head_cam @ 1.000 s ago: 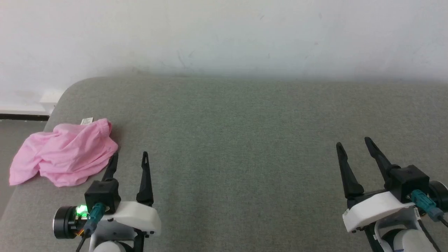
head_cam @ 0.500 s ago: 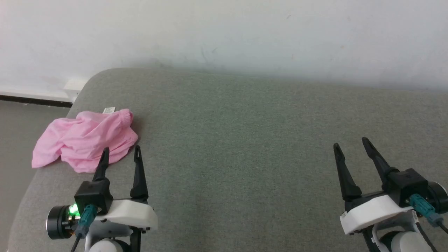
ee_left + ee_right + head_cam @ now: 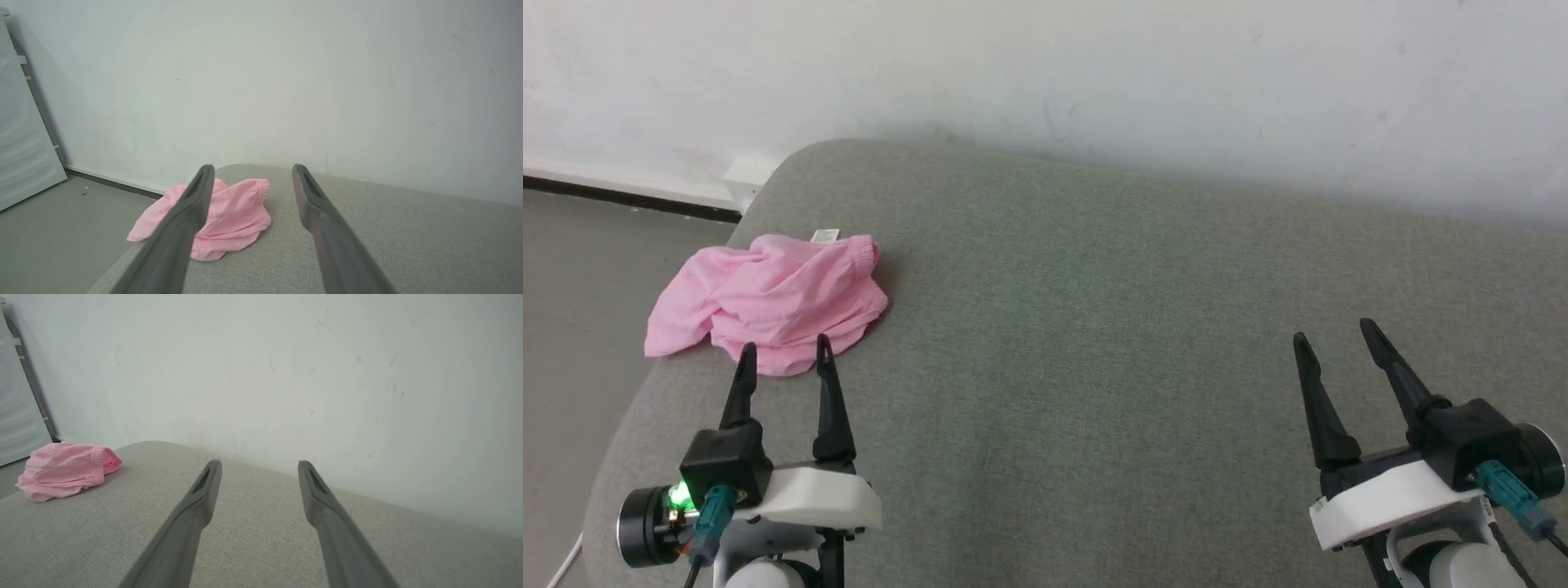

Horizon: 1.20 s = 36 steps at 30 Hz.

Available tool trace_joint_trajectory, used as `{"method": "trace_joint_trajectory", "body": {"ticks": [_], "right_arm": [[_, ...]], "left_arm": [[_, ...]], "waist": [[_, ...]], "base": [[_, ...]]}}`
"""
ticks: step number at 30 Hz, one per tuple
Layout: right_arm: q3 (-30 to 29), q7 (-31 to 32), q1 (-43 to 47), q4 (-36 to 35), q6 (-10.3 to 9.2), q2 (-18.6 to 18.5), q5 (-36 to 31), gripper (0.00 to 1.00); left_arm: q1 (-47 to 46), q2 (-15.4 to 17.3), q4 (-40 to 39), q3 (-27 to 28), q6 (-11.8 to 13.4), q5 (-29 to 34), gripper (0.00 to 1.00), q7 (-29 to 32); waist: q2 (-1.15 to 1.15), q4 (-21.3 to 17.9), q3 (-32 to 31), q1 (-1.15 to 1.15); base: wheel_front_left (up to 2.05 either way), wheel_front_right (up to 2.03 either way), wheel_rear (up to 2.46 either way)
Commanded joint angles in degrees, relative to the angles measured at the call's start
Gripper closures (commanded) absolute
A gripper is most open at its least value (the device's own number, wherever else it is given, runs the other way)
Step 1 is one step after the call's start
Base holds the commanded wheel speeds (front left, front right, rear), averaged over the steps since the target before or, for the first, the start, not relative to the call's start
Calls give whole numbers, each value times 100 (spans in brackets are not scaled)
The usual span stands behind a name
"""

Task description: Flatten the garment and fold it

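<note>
left gripper [image 3: 784,343] is hovering with jaws spread wide, just short of the pink garment [image 3: 768,298]; aiming for its gathered hem [image 3: 859,251] seems best.

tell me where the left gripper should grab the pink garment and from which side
Probably the gathered hem at the far right of the garment, beside the white label: it stands up as a thick ridge, unlike the thin crumpled folds. Bring the open left gripper over the heap from its near side, fingers pointing down.
</note>
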Motion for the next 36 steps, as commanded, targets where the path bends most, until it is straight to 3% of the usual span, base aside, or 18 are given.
{"method": "trace_joint_trajectory", "body": {"ticks": [1,28,36], "right_arm": [[9,-67,65,-45,-6,13,69,0],[134,-390,134,-146,-8,18,158,0],[191,-486,87,-205,-9,9,159,0]], "left_arm": [[72,-15,-46,41,67,-27,0,-64],[148,-22,-113,136,616,-386,0,-388],[-159,-24,32,454,541,-478,0,-484]], "waist": [[0,71,11,0],[0,698,151,0],[0,836,369,0]], "base": [[0,0,0],[0,0,0],[0,0,0]]}}
